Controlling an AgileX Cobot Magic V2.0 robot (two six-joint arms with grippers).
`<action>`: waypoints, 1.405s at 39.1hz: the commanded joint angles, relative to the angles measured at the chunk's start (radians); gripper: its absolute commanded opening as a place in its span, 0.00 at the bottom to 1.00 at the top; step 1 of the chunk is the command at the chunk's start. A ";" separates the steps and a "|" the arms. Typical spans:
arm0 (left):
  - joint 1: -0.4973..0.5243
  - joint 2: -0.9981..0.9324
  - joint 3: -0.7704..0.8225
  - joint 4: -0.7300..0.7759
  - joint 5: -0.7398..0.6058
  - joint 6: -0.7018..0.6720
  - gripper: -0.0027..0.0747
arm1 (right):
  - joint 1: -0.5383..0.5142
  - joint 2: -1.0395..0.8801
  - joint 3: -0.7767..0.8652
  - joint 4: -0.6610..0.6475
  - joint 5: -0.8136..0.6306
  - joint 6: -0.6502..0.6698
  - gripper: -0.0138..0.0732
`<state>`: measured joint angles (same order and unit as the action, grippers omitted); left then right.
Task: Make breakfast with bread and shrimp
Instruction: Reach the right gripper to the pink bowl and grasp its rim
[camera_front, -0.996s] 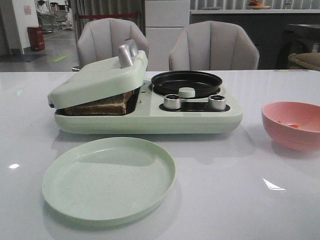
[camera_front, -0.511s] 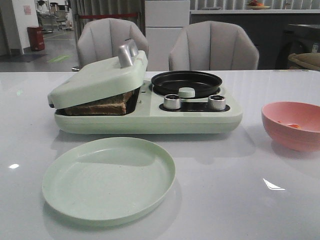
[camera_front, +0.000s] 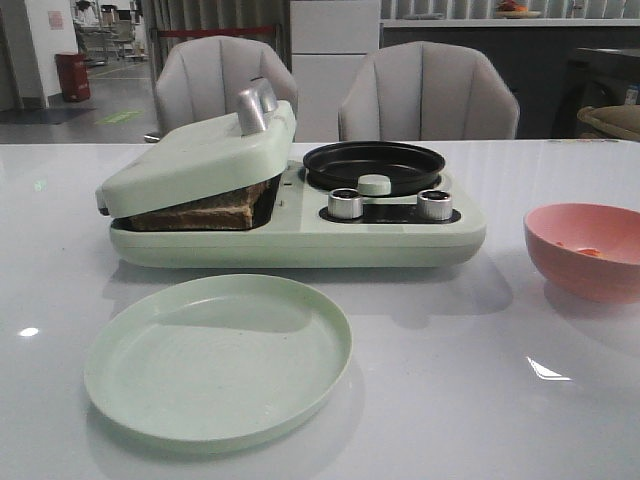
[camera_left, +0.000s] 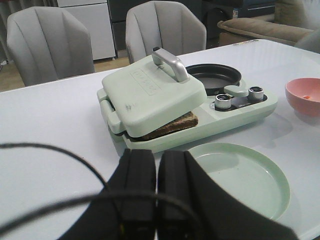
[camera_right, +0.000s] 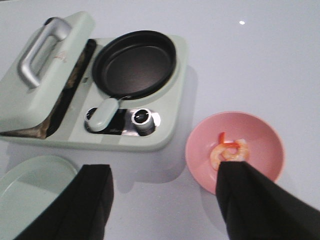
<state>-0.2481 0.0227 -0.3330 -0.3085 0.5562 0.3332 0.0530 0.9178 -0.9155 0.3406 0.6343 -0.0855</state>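
The bread (camera_left: 172, 126) is lying flat under the tilted lid (camera_left: 150, 92), the shrimp (camera_right: 229, 151) is curling in the pink bowl (camera_right: 260, 135), beneath the spread-open right gripper (camera_right: 165, 200), while the left gripper (camera_left: 156, 190) is hovering nearly closed.

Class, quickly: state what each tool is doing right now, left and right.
Left tool: nearly closed, fingers slightly apart.
Right tool: open, empty, fingers wide apart.
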 joint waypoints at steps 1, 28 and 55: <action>-0.006 0.013 -0.026 -0.023 -0.077 -0.010 0.18 | -0.066 0.056 -0.076 0.038 -0.010 0.001 0.78; -0.006 0.013 -0.026 -0.021 -0.077 -0.010 0.18 | -0.359 0.625 -0.128 0.368 0.033 -0.231 0.78; -0.006 0.013 -0.026 -0.021 -0.077 -0.010 0.18 | -0.348 0.924 -0.270 0.372 -0.039 -0.232 0.32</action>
<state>-0.2481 0.0227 -0.3330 -0.3085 0.5562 0.3316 -0.2967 1.8600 -1.1385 0.6876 0.5806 -0.3074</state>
